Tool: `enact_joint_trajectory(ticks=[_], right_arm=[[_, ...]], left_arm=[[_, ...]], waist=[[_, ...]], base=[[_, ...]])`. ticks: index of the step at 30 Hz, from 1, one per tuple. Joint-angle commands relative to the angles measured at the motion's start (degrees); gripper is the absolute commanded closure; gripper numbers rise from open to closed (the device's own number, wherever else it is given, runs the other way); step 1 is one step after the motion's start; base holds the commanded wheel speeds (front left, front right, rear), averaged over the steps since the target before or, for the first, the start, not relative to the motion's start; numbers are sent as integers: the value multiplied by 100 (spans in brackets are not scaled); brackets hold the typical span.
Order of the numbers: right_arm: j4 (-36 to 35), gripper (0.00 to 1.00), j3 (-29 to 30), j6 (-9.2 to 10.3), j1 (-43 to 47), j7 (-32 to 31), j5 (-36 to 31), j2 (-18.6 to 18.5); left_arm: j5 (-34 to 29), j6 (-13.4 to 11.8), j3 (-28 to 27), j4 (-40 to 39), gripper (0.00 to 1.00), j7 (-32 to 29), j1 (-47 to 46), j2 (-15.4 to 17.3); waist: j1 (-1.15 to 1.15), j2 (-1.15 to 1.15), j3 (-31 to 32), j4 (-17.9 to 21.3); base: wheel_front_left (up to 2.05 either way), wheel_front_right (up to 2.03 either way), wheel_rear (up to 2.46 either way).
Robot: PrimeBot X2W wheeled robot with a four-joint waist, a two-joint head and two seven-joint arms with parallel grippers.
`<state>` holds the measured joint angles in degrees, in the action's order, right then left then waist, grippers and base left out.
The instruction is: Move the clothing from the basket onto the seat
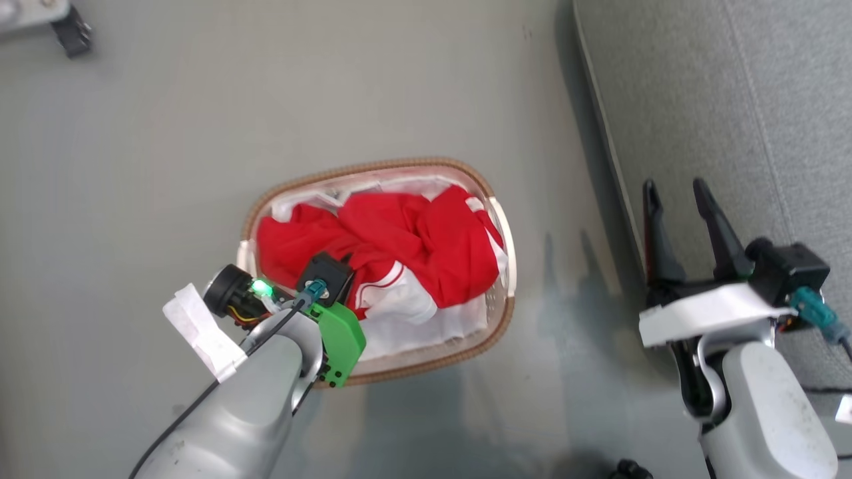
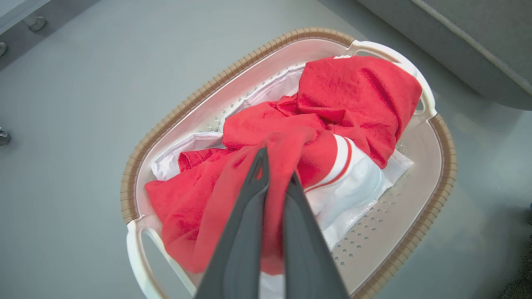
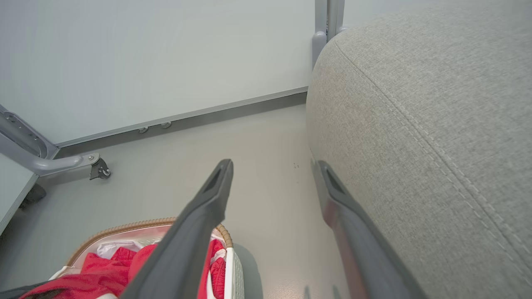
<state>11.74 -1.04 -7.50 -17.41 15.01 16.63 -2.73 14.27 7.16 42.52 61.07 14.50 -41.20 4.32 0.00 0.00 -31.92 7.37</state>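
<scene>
Clothing (image 2: 353,95) is clamped inside the left pincer (image 2: 277,164).

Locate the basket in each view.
Head: basket centre, left of sofa.
Left wrist: basket across the middle; sofa top right.
Right wrist: basket bottom left, cut off; sofa right.
Shared landmark: the grey sofa.

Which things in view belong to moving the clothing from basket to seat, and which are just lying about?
Job: the clothing, the basket, the seat, left gripper gripping the clothing.
Lying about: white liner sheet, grey castor leg.
</scene>
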Motion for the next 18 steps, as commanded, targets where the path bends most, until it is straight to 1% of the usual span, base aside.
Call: enact_joint_trajectory(ticks=[1,4,10,13,18], right_arm=[[57,0,29,2,181,26,-66,-29],[122,0,49,3,391,26,-132,-28],[215,0,30,3,880,26,-228,-30],[263,0,-8,3,1110,26,-262,-29],[300,0,-106,3,1386,26,-292,-30]], left_arm=[[103,29,-24,-110,100,36,145,-28],[240,35,90,-384,100,63,245,-29],[567,38,436,-1024,100,63,251,198],[673,39,638,-1311,100,-50,118,262],[893,35,967,-1840,100,-363,-229,487]], waist=[[0,0,844,-391],[0,0,1288,-515],[0,0,2182,-677],[0,0,2540,-718],[0,0,3005,-709]], base=[[0,0,0],[0,0,0],[0,0,0],[0,0,0],[0,0,0]])
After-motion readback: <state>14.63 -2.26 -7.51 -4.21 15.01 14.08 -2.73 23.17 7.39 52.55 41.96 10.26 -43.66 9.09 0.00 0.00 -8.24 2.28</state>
